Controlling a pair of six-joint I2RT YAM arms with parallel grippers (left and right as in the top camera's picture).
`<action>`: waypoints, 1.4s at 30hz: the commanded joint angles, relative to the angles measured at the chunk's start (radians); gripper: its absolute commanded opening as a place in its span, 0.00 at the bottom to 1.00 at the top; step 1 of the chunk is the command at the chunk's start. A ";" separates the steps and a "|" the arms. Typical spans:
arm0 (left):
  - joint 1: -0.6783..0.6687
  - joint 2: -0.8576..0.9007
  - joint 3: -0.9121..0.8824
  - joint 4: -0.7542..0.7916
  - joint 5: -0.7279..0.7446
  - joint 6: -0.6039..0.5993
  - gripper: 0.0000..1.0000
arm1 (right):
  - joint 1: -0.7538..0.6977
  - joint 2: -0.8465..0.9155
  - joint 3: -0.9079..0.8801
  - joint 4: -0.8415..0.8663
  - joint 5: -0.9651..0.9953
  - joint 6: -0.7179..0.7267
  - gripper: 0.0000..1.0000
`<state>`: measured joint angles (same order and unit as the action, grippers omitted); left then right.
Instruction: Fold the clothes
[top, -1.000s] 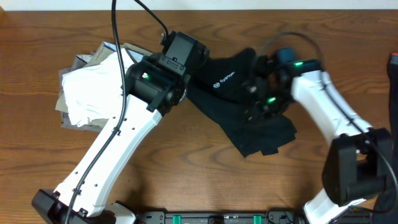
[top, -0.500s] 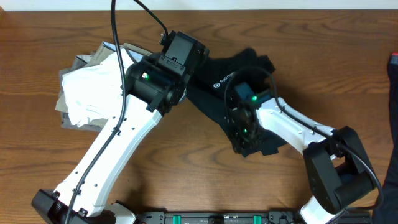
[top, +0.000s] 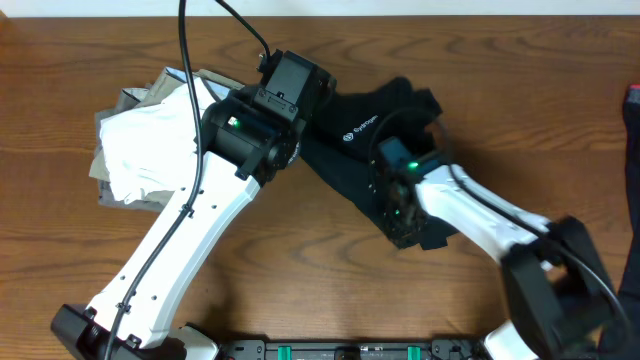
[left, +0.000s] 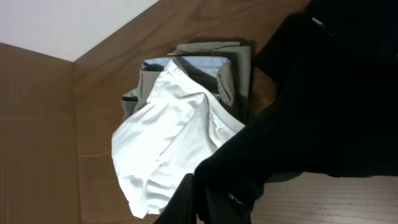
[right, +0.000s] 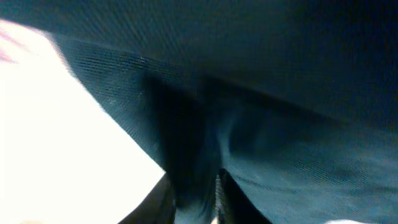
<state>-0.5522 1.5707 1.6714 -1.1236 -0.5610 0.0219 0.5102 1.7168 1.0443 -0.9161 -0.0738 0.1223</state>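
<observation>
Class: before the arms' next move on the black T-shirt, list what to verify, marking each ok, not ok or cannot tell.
1. Left end effector shut on the crumpled black fabric T-shirt: ok.
2. Right end effector gripping that shirt: cannot tell; fabric sits between its jaws.
3. Shirt spread flat on the brown wooden table: not ok, bunched.
4. Shirt clear of the white-and-grey garment pile: cannot tell.

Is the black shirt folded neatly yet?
No. The black shirt lies rumpled in an uneven heap on the table, edges ragged, not squared.
</observation>
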 joint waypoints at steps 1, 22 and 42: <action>0.006 -0.026 0.031 0.004 -0.031 -0.019 0.07 | -0.075 -0.115 0.027 0.010 -0.036 -0.016 0.16; 0.006 -0.026 0.031 0.016 -0.030 -0.019 0.09 | -0.037 -0.104 -0.034 0.015 -0.072 -0.119 0.66; 0.006 -0.026 0.031 0.038 0.000 -0.019 0.12 | 0.069 -0.100 -0.224 0.208 0.000 0.049 0.57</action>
<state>-0.5514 1.5703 1.6726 -1.0889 -0.5659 0.0193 0.5602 1.6115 0.8249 -0.7231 -0.0826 0.1543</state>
